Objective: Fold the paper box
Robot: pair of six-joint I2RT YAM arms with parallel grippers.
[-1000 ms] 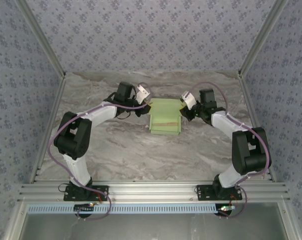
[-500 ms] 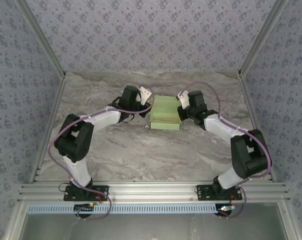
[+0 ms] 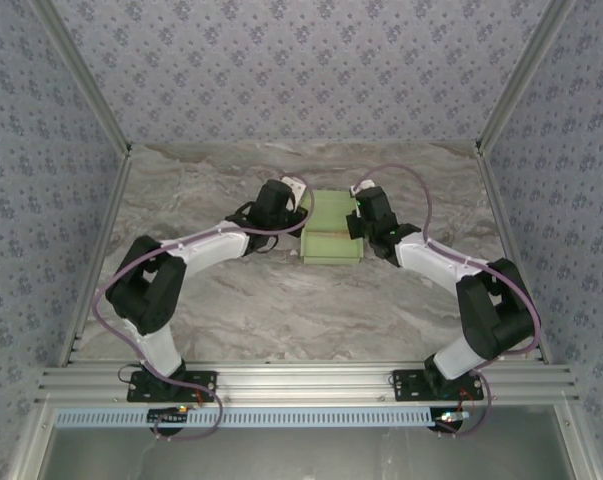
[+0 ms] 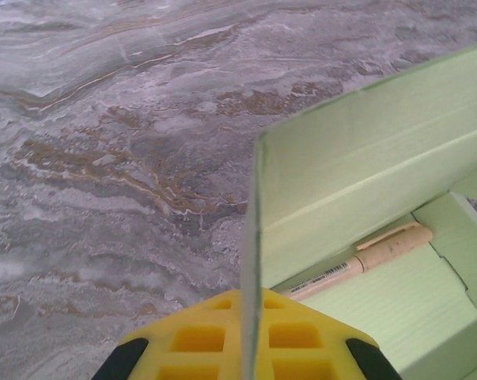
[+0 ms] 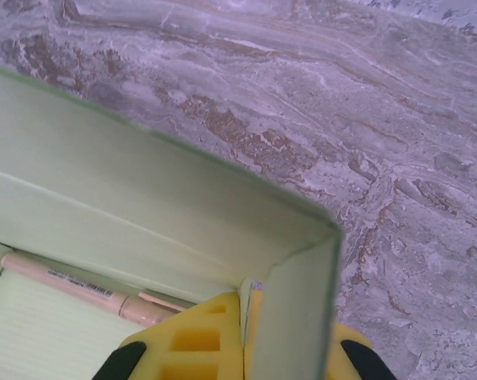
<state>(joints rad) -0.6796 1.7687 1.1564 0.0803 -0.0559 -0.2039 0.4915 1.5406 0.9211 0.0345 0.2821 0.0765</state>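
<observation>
From above, the paper box is seen on the table, between the two arms. Closer detail is given by the wrist cameras: opposite side walls are pinched by the left gripper and the right gripper, and a tan pen is lying inside.

I work on a grey-and-brown marbled tabletop. Walls papered in a blue-grey floral print close me in on the left, right and far sides, with silver metal posts running to the far corners. A ribbed aluminium rail spans the near edge. The light is soft and even.
</observation>
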